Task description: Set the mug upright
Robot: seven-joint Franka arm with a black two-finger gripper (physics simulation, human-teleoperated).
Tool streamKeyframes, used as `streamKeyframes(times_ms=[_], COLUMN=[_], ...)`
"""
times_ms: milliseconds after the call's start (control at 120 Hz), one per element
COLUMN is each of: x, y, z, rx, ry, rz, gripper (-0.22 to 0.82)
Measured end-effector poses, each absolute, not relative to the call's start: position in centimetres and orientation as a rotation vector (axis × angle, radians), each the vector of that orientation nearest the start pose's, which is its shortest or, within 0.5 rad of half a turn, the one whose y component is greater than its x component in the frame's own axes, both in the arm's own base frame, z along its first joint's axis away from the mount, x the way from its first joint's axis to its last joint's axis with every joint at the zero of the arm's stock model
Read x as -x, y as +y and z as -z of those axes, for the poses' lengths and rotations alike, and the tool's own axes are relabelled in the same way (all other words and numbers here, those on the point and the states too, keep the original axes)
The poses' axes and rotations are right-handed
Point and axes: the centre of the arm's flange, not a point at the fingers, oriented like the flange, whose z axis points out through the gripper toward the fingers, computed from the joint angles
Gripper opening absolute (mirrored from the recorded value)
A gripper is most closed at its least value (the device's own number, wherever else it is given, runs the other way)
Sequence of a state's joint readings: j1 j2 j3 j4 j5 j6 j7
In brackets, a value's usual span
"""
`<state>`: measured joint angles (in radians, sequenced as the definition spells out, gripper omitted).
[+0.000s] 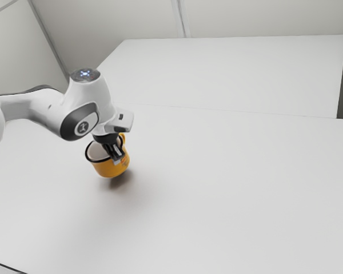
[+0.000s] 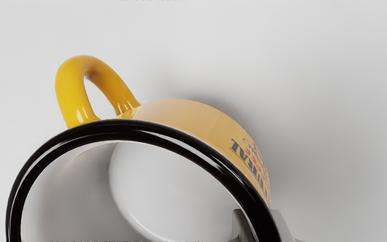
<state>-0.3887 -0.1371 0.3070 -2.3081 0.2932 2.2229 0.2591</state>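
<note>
Presently, read left to right in the exterior view: white arm (image 1: 43,108) enters from the left. Next, yellow mug (image 1: 107,168), tilted over the table (image 1: 228,188), black rim (image 1: 87,154) facing up and leftward. At its right side, gripper (image 1: 118,155) clenched on the mug wall, one finger inside, one outside. Handle (image 1: 123,138) at the far right side. Contact between mug and table: cannot tell.

Wrist view: edge cutting off mug (image 2: 180,116); lettering (image 2: 252,163) curving out of sight. Exterior view's left edge cropping arm (image 1: 46,109).
</note>
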Motion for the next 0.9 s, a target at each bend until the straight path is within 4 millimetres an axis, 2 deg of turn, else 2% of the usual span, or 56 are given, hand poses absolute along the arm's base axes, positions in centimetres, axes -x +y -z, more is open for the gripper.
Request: streamKeyframes(times_ms=[200, 317, 525, 775, 900], x=[-49.9, -49.9, -49.8, -49.9, -49.9], y=[-5.0, -5.5, -5.5, -5.8, -5.9], z=[-37.9, -36.1, -35.3, -35.4, -35.4], rx=[2.856, 2.87, 2.895, 2.922, 2.928], ry=[0.611, 0.532, 0.398, 0.308, 0.282], rz=[0.036, 0.028, 0.057, 0.083, 0.092], gripper=[-0.18, -0.18, -0.17, 0.06, 0.25])
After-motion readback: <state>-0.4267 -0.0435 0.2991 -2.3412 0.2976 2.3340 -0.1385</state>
